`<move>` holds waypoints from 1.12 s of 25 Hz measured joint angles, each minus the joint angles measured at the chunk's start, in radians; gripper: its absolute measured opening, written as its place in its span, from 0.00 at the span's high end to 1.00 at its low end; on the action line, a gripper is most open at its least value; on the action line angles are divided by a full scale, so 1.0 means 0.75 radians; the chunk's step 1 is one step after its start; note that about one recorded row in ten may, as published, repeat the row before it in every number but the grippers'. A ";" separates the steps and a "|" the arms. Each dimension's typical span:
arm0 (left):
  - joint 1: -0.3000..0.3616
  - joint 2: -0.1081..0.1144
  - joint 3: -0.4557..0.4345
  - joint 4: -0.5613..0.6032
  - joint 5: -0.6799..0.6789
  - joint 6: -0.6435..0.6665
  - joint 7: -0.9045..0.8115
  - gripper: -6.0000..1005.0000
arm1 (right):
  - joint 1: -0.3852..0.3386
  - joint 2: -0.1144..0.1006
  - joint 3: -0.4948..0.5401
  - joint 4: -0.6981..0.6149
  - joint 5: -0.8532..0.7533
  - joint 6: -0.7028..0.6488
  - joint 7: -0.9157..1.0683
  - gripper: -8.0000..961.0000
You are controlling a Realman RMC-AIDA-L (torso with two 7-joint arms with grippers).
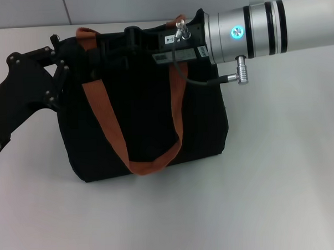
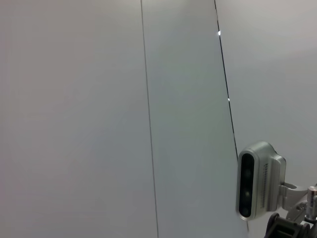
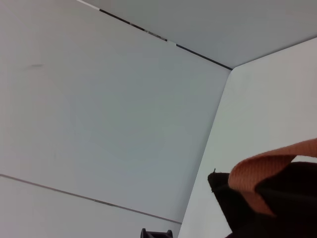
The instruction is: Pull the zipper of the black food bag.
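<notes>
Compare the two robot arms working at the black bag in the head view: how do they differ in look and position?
The left gripper is black, at the black food bag's left top corner; the right gripper extends from a white-silver arm, over the top middle. Both meet the bag's top edge.

A plain white table (image 1: 270, 198) fills most of the scene under even light. Behind it stands a pale grey wall (image 2: 74, 119) of flat panels with thin dark seams (image 2: 148, 119).
</notes>
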 joint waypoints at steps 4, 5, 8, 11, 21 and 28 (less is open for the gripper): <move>-0.006 0.000 0.004 -0.001 0.000 0.002 0.000 0.93 | -0.010 0.000 0.000 0.001 0.010 0.000 -0.003 0.68; -0.006 0.000 0.004 -0.001 0.000 0.002 0.000 0.93 | -0.014 0.000 0.000 0.001 0.015 0.000 -0.005 0.68; -0.007 -0.001 0.004 -0.001 0.000 0.004 0.000 0.93 | -0.025 0.000 0.000 0.001 0.029 -0.001 -0.016 0.68; -0.008 -0.002 0.002 -0.003 0.000 0.011 0.000 0.93 | -0.028 0.000 -0.002 0.001 0.031 0.000 -0.021 0.68; -0.008 -0.002 -0.004 -0.005 0.000 0.021 0.000 0.92 | -0.016 0.000 -0.064 -0.002 0.033 0.038 -0.031 0.68; -0.012 -0.002 -0.004 -0.018 0.000 0.022 0.000 0.92 | 0.000 0.000 -0.101 -0.010 0.030 0.050 -0.053 0.69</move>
